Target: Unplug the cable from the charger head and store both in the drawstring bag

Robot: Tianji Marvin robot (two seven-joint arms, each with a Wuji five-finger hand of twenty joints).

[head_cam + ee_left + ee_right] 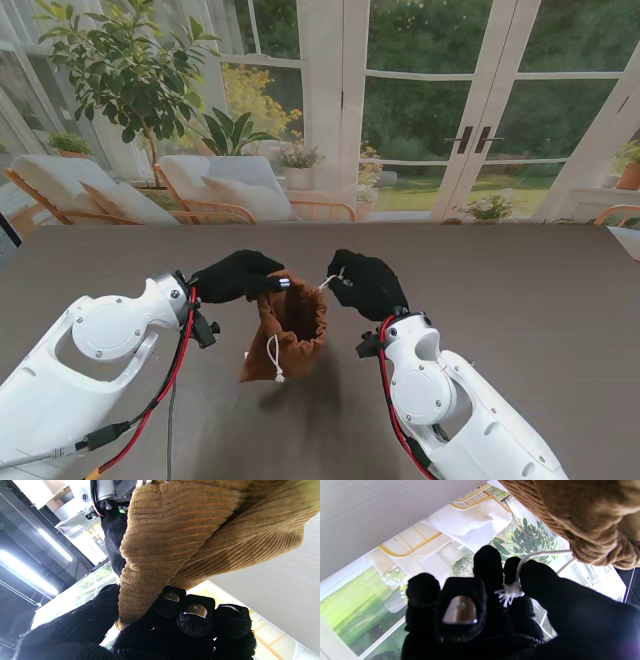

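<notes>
Brown corduroy drawstring bag (pixel 291 325) hangs between our two hands, above the middle of the grey table (pixel 540 300), its mouth gathered and raised, its lower body hanging toward us above the tabletop. Our left hand (pixel 236 276), black-gloved, is clamped on the bag's left rim; the left wrist view shows the ribbed fabric (pixel 190 537) folded over and pinched between thumb and fingertips (pixel 196 618). Our right hand (pixel 366 283) sits just right of the bag mouth, pinching the white drawstring (pixel 331 281); in the right wrist view the cord (pixel 540 555) runs in a loose curve from the bunched bag neck (pixel 600 547) to a frayed knot (pixel 509 593) nipped between thumb and fingers. A second white cord loop (pixel 274 357) hangs down the bag's near face. Cable and charger head: not visible in any view; we cannot tell whether they lie inside the bag. Behind the table, glass doors (pixel 470 120), lounge chairs (pixel 240 190) and a potted tree (pixel 125 60).
</notes>
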